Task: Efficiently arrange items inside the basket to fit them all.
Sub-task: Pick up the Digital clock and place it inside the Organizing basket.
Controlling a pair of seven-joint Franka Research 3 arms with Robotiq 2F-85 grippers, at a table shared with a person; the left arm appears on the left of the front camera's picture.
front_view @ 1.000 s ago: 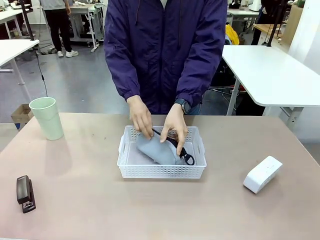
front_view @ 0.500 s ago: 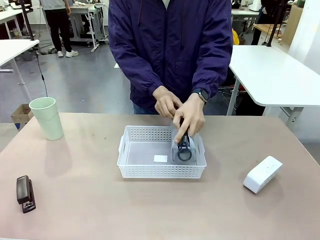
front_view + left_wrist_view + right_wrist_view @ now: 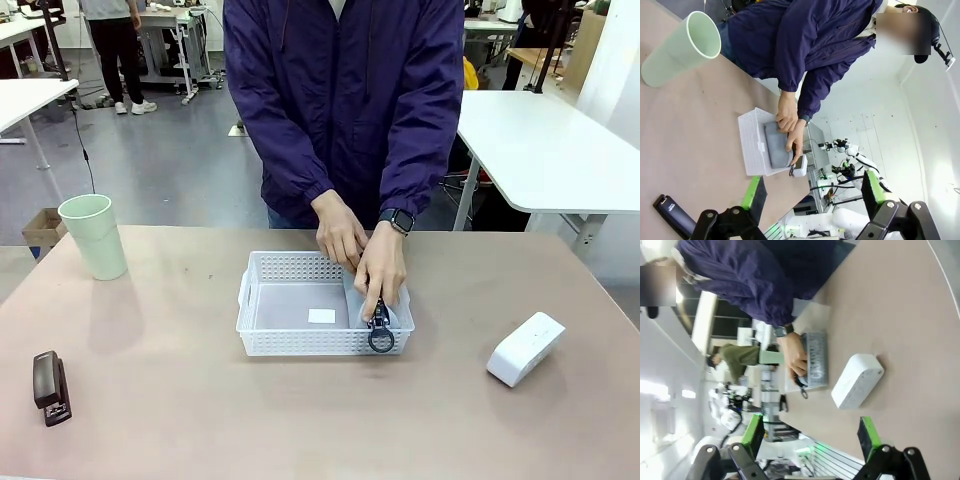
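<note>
The white lattice basket (image 3: 300, 343) sits mid-table. Both of the person's hands press the grey pouch (image 3: 362, 300) on edge against its right end, and the black ring pull (image 3: 380, 338) hangs over the front wall. A pale green cup (image 3: 93, 235) stands at far left, a black stapler (image 3: 50, 385) lies at near left, and a white box (image 3: 525, 347) lies at right. My left gripper (image 3: 814, 192) is open above the table, well short of the basket (image 3: 751, 145), with the cup (image 3: 680, 50) and stapler (image 3: 675, 215) in its view. My right gripper (image 3: 810, 435) is open, short of the box (image 3: 857, 380).
A small white label (image 3: 321, 316) lies on the basket floor, whose left part is bare. The person stands at the far edge. White tables (image 3: 540, 140) stand beyond the far right, and a cardboard box (image 3: 42, 228) sits on the floor at far left.
The person lifted the pouch from lying diagonally in the middle of the basket, turned it on edge, and pushed it down along the right end. Neither gripper changed.
</note>
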